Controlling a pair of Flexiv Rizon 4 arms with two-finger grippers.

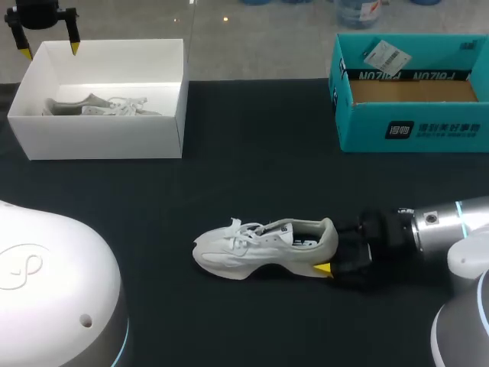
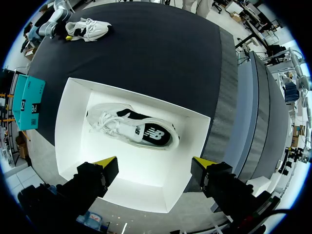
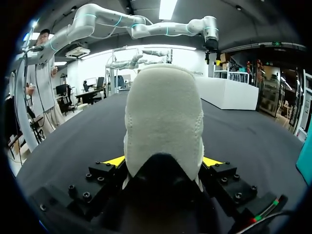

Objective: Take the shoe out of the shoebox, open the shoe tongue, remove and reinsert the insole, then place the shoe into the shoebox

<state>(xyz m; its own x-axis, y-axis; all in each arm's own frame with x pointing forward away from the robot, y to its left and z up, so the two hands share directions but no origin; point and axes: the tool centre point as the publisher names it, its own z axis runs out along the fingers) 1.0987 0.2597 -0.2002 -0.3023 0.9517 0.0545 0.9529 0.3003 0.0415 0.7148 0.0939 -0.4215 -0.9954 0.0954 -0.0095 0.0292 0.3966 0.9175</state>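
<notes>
A white shoe stands upright on the black table, toe to the left; it also shows far off as the shoe. My right gripper is shut on its heel: in the right wrist view the padded heel fills the gap of the gripper, with both yellow tips against it. A second white shoe lies inside the white shoebox at the back left. My left gripper hangs open above the shoebox's far edge, holding nothing.
An open teal cardboard box stands at the back right. The white housing of my left arm's base fills the front left corner. My right arm comes in low along the table from the right.
</notes>
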